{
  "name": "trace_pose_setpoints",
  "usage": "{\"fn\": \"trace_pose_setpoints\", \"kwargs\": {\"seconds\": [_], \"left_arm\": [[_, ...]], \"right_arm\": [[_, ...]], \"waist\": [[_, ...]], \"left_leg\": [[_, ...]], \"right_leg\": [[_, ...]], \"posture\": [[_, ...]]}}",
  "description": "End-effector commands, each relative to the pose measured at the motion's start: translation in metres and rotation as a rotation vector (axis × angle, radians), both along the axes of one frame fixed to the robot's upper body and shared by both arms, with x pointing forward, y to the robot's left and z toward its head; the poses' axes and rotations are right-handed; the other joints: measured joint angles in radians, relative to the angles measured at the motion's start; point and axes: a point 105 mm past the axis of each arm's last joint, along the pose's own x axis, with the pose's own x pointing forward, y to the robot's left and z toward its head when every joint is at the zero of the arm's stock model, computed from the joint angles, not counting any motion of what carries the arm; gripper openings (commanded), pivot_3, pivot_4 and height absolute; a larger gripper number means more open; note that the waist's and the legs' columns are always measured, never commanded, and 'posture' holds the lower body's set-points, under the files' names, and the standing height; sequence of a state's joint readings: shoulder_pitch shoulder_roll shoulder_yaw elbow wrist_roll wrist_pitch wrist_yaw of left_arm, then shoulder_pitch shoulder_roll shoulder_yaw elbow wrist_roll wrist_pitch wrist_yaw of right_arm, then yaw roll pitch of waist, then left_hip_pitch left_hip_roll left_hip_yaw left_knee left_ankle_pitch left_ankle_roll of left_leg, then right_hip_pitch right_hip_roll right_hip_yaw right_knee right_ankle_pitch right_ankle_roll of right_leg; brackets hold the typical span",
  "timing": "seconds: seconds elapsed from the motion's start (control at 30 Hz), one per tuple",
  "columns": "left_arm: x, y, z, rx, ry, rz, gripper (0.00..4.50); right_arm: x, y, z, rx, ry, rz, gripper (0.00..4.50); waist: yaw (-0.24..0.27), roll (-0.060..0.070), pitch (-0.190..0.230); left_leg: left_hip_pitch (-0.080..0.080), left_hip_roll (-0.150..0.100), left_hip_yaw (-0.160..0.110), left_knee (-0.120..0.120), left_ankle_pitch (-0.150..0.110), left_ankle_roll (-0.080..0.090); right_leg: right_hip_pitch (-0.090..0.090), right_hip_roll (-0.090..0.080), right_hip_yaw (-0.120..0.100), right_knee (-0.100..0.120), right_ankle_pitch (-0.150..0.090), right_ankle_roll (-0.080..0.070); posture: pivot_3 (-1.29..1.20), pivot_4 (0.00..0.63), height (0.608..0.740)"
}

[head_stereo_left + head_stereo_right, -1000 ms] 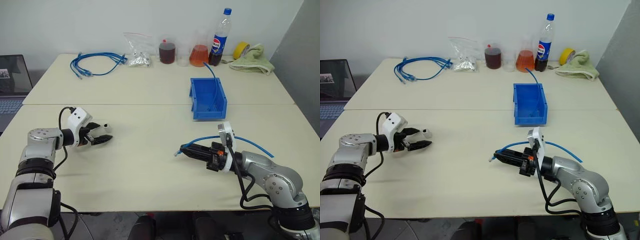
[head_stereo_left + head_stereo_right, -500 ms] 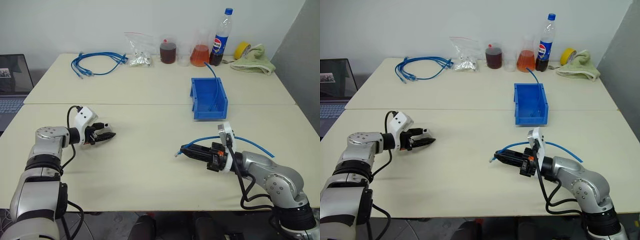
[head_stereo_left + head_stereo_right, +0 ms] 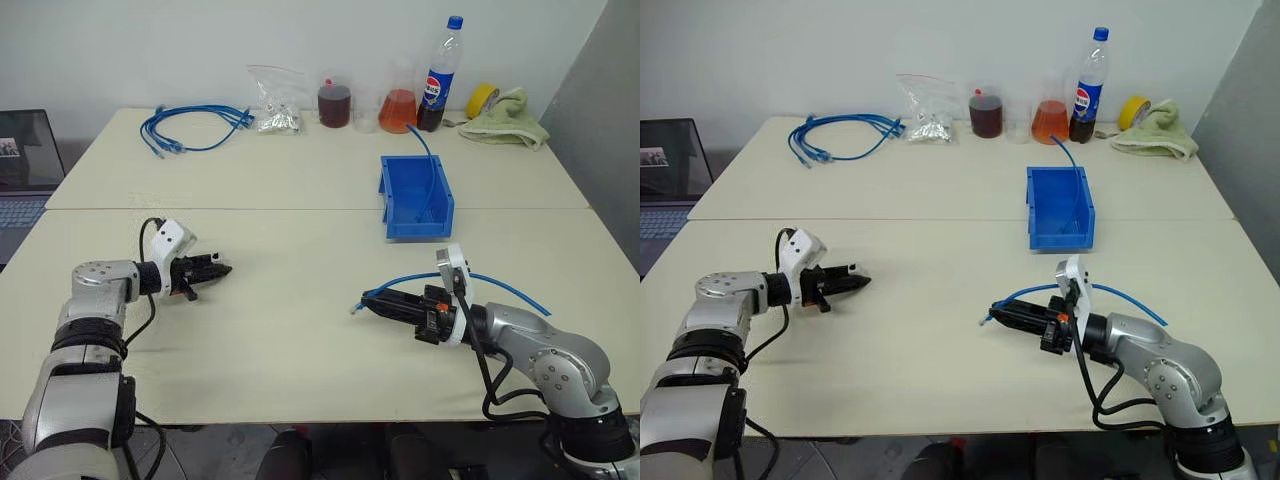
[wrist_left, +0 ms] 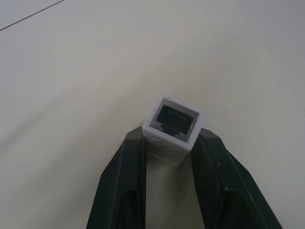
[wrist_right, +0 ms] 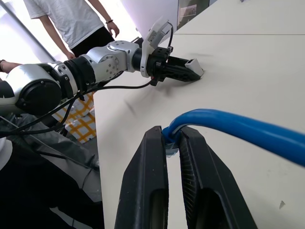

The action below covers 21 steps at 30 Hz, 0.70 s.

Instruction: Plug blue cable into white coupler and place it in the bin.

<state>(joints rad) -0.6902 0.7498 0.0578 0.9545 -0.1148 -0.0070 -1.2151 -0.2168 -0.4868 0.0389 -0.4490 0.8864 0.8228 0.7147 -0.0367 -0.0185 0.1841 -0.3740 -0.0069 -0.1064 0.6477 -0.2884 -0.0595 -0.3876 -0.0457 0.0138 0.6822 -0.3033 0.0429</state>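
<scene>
My left gripper (image 3: 217, 269) lies low over the near table's left side, shut on the white coupler (image 4: 174, 129). The coupler's dark socket faces up toward the wrist camera. At the front right, my right gripper (image 3: 371, 303) points left and is shut on the blue cable (image 3: 500, 288) just behind its plug (image 5: 171, 141). The cable arcs back over the wrist to the right. A wide gap of bare table lies between the two grippers. The blue bin (image 3: 415, 195) stands beyond the right gripper with another thin blue cable (image 3: 425, 143) rising out of it.
Along the back edge are a coiled bundle of blue cables (image 3: 195, 125), a clear bag of small parts (image 3: 278, 105), jars and a flask, a cola bottle (image 3: 440, 75), a yellow tape roll (image 3: 482, 100) and a green cloth (image 3: 508, 120). A laptop (image 3: 25, 160) sits far left. A person (image 5: 76, 24) stands off to the left, past the left arm.
My left gripper's fingers have closed from wide open onto the white coupler, and the hand has shifted slightly right. The right arm and its cable have stayed put.
</scene>
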Motion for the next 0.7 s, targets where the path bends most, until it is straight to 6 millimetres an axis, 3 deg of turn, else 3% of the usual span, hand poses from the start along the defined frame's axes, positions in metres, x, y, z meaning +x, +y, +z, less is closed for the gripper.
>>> {"fn": "trace_pose_setpoints", "kwargs": {"seconds": [0.03,0.2,0.4,0.7], "left_arm": [[-0.014,-0.032,0.000,-0.016,0.016,-0.163,0.98],[-0.034,-0.083,0.009,0.029,-0.011,-0.362,0.98],[-0.044,-0.126,0.013,0.065,-0.032,-0.452,0.98],[-0.058,-0.153,-0.008,0.118,0.020,-0.465,0.98]], "right_arm": [[-0.005,0.000,0.011,0.016,-0.050,0.008,0.08],[-0.006,-0.003,0.009,-0.005,-0.055,0.006,0.08],[-0.012,-0.006,0.004,-0.056,-0.074,0.011,0.08],[-0.014,-0.007,0.001,-0.090,-0.106,-0.004,0.08]], "waist": [[-0.001,0.000,0.000],[0.007,0.000,0.000],[0.005,0.000,0.000],[0.000,0.000,0.000]], "left_leg": [[0.000,0.000,0.000,0.000,0.000,0.000],[-0.001,0.000,-0.003,0.001,0.000,0.000],[-0.002,-0.001,-0.001,0.003,0.000,0.000],[-0.001,0.000,0.000,0.002,0.000,0.000]], "right_leg": [[0.000,0.000,0.000,0.000,0.000,0.000],[0.000,-0.002,0.000,0.000,0.000,0.000],[0.000,-0.001,0.000,0.000,0.000,0.000],[0.001,0.001,0.001,0.000,0.000,0.000]], "posture": [[0.00,0.150,0.740],[0.00,0.150,0.740],[0.00,0.150,0.740],[0.00,0.150,0.740]]}}
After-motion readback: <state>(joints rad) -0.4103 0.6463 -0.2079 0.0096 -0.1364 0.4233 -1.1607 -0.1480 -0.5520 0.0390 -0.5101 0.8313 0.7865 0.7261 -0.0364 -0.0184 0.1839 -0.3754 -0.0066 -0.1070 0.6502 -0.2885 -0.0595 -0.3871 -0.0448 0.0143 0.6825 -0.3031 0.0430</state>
